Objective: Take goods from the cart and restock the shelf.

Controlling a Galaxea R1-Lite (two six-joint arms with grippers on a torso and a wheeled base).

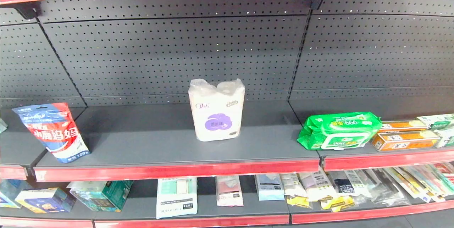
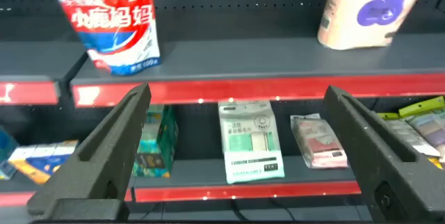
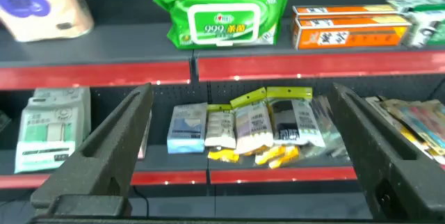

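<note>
Two empty, wide-open tools, your left gripper [image 2: 236,92] and right gripper [image 3: 241,88], faced the grey metal shelf [image 1: 142,139], whose widest bare stretch lay nearer the left.

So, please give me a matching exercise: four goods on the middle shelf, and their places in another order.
1. red, white and blue plastic pouch
2. white wrapped pack of paper rolls
3. green soft pack of wipes
4. orange flat cardboard boxes

A. lying flat beside boxes
B. standing, grey metal shelf's left end
C. furthest right of these
D. standing mid-shelf

Pairs: 1-B, 2-D, 3-A, 4-C
</note>
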